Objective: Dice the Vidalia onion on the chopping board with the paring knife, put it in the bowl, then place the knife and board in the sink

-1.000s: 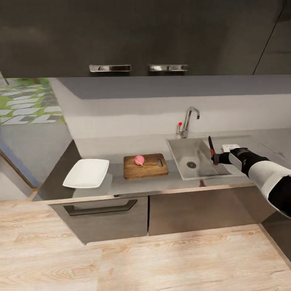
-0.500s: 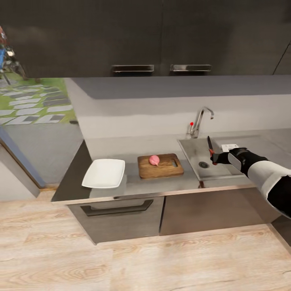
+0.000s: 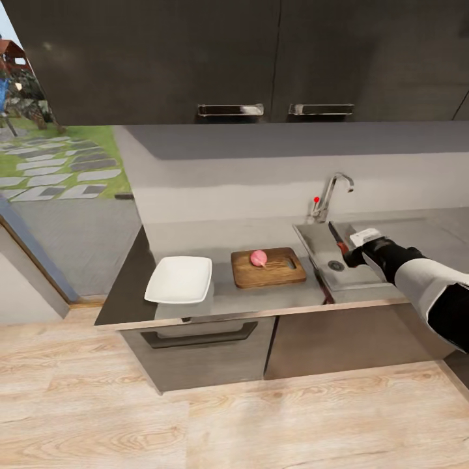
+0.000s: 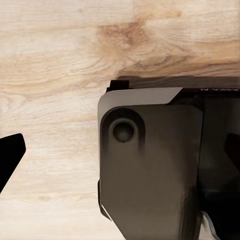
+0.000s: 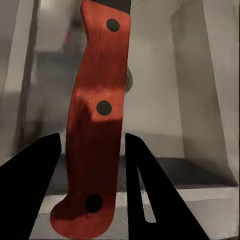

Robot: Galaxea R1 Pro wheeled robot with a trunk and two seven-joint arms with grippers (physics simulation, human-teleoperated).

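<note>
The right gripper's [image 3: 350, 255] dark fingers [image 5: 37, 165] clasp the paring knife [image 3: 337, 238] by its red handle, blade tilted up over the sink [image 3: 319, 242], beside the tap [image 3: 332, 192]. The Vidalia onion [image 3: 258, 258] sits on the chopping board [image 3: 280, 273], between sink and bowl [image 3: 180, 280], on the countertop [image 3: 195, 234]. Whether the left gripper's fingers are spread or closed cannot be told; its wrist view shows wooden floor [image 4: 60, 60].
</note>
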